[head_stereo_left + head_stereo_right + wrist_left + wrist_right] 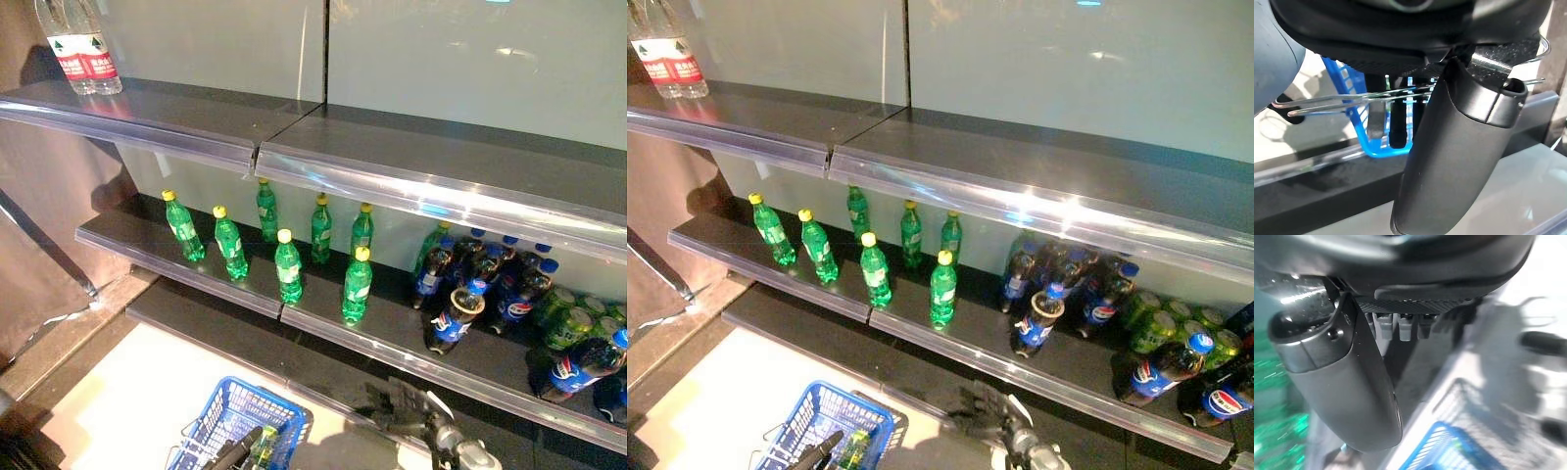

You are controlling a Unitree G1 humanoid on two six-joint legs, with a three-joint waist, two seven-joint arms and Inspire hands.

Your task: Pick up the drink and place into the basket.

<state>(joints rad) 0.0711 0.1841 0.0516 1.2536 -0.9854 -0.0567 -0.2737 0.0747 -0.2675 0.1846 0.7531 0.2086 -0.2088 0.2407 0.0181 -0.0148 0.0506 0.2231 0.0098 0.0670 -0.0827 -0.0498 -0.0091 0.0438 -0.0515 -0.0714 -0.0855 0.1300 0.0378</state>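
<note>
R hand hovers empty, fingers spread, at 6 o'clock below shelf. L hand curled on basket handle. Nearest green bottle at 12 from R hand: prob. light, rigid-ish, slick plastic; grip mid-body.

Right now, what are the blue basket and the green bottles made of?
The blue basket looks like moulded plastic: a bright lattice of open holes, with thin shiny wire handles, probably metal. The green bottles look like clear, glossy plastic: light passes through them and their yellow caps look matte. The left hand holds the handles.
</note>
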